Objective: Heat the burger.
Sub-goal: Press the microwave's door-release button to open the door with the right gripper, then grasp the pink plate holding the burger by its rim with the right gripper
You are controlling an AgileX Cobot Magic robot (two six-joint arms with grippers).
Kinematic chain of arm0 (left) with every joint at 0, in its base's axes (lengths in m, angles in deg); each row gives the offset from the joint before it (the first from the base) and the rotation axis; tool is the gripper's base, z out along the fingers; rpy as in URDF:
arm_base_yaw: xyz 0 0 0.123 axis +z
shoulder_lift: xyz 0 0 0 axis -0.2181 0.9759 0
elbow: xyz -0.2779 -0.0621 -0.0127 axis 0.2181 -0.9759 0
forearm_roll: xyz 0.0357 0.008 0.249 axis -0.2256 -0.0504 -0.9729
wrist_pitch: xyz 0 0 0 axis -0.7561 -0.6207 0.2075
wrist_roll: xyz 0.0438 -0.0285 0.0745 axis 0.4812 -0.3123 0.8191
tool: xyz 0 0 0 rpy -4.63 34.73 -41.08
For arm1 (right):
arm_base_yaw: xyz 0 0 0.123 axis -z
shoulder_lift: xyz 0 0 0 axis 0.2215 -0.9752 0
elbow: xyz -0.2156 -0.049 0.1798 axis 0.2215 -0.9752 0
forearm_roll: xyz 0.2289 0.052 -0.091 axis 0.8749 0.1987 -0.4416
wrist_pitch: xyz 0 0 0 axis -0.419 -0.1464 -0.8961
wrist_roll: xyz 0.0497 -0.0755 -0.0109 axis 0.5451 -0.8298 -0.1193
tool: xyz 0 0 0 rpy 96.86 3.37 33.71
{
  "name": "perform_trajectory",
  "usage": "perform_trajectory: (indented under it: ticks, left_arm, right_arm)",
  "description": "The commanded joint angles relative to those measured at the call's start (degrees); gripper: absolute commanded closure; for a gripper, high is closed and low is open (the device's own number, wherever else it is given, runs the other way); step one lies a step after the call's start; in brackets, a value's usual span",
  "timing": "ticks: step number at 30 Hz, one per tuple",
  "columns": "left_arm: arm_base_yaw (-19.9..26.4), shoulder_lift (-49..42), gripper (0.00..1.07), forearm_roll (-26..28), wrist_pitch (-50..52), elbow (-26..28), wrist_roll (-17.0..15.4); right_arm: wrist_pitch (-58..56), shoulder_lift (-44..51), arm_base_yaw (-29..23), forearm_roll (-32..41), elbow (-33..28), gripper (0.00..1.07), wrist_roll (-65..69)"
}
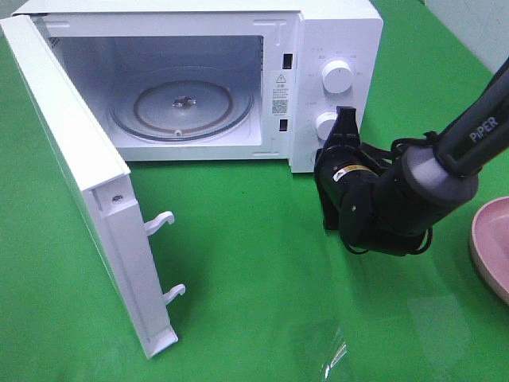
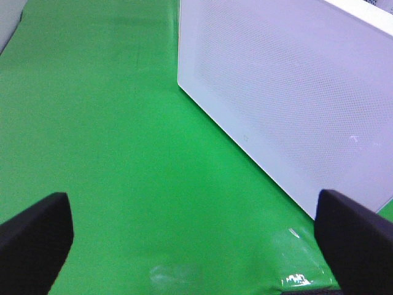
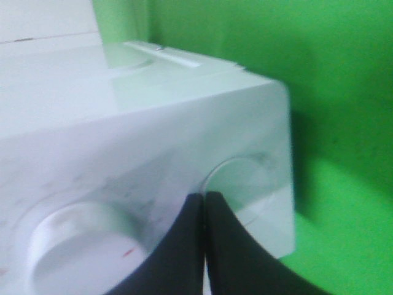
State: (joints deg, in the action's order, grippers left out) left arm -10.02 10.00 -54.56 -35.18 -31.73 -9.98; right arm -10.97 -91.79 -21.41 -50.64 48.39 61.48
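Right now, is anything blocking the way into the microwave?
Nothing visible. The door stands wide open, the turntable bare. The right gripper, shut, is at the lower knob, beside the opening. No burger in view.

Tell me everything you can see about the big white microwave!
The boxy white microwave stands on the green table and looks like smooth plastic or painted metal. Its door stands wide open on the left, with two white hooks on its edge. Inside, a round glass plate lies bare. The right panel has an upper knob and a lower knob. The shut black right gripper is right by the lower knob; whether it touches is unclear.
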Motion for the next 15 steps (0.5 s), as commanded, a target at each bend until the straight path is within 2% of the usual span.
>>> perform_trajectory:
  ticks: [1, 15]
  left_arm:
    - [-0.1, -0.9, 0.06, 0.2, 1.0, 0.0, 0.2]
    - [-0.1, -0.9, 0.06, 0.2, 1.0, 0.0, 0.2]
  right_arm:
    - [1.5, 4.2, 0.0, -6.5, -2.5, 1.07, 2.1]
    - [-2.8, 16.1, 0.0, -9.2, -14.4, 1.06, 0.3]
